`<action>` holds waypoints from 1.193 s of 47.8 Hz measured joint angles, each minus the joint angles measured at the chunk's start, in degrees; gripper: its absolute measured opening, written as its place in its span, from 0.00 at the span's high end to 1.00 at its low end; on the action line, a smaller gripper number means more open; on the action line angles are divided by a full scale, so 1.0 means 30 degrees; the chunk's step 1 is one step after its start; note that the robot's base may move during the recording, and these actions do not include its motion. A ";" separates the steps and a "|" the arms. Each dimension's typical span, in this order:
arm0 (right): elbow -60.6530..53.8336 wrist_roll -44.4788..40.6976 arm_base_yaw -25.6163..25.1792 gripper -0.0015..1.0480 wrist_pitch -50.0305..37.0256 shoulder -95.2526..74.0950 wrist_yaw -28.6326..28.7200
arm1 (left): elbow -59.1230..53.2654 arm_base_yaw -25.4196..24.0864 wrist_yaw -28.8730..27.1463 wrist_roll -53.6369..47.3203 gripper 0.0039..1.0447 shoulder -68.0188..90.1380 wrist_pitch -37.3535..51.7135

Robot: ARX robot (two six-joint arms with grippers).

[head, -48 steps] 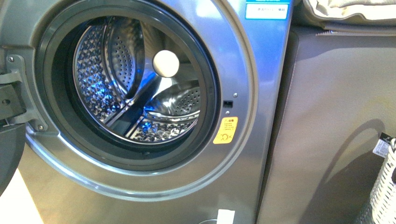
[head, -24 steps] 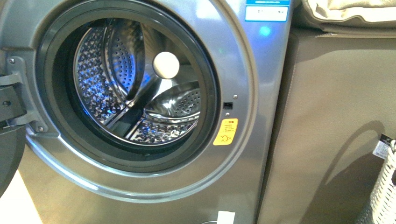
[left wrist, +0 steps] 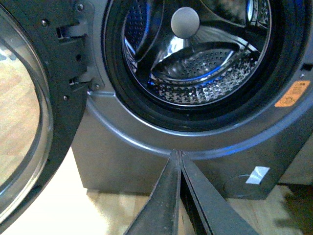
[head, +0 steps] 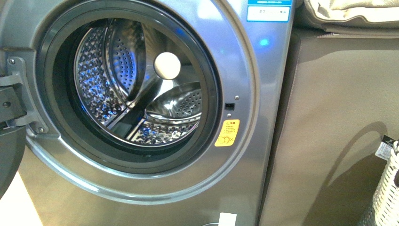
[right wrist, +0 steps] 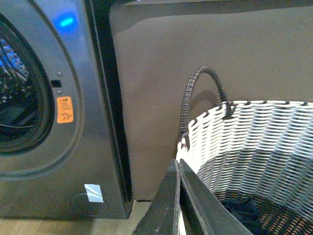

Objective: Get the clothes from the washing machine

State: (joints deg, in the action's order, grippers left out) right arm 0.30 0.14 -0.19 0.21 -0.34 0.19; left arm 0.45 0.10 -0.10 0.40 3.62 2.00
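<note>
The grey washing machine (head: pixel 263 94) stands with its door (left wrist: pixel 29 122) swung open to the left. Its steel drum (head: pixel 141 89) shows no fabric inside; the left wrist view of the drum (left wrist: pixel 205 73) shows the same. A dark navy-blue piece of clothes (right wrist: pixel 242 210) lies at the bottom inside the woven basket (right wrist: pixel 254 142). My left gripper (left wrist: pixel 177 152) is shut and empty, low in front of the washer below the porthole. My right gripper (right wrist: pixel 177 161) is shut and empty, at the basket's near rim. Neither gripper shows in the front view.
A brown-beige sofa side (head: pixel 339 117) stands right of the washer, with a cushion (head: pixel 353 12) on top. The basket (head: pixel 388 188) stands at the far right against the sofa, and its dark handle (right wrist: pixel 200 93) arches up. Below is a light wooden floor (left wrist: pixel 58 205).
Only the blue light reflections on the washer's front and drum shift; nothing else has visibly moved.
</note>
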 joint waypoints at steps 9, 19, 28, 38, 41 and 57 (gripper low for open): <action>0.0000 0.0000 0.0000 0.98 0.0000 0.0029 -0.0029 | 0.0000 0.0000 0.0029 -0.0007 0.97 -0.1129 -0.0641; 0.0000 0.0007 0.0000 0.98 0.0000 0.0029 -0.0036 | 0.0000 0.0000 0.0029 0.0000 0.97 -0.1129 -0.0656; 0.0000 0.0007 0.0000 0.98 0.0000 0.0029 -0.0036 | 0.0000 0.0000 0.0029 -0.0007 0.97 -0.1129 -0.0656; 0.0000 -0.0015 0.0000 0.68 0.0000 0.0029 -0.0036 | 0.0000 0.0000 0.0029 -0.0007 0.67 -0.1129 -0.0656; 0.0000 -0.0022 0.0000 0.58 0.0000 0.0029 -0.0036 | 0.0000 0.0000 0.0029 -0.0007 0.57 -0.1129 -0.0656; 0.0000 -0.0007 0.0000 0.07 0.0000 0.0029 -0.0036 | 0.0000 0.0000 0.0029 -0.0044 0.06 -0.1129 -0.0656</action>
State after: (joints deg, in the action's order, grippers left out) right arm 0.30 0.12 -0.19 0.21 -0.25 0.08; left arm 0.45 0.10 -0.01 0.27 0.23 0.03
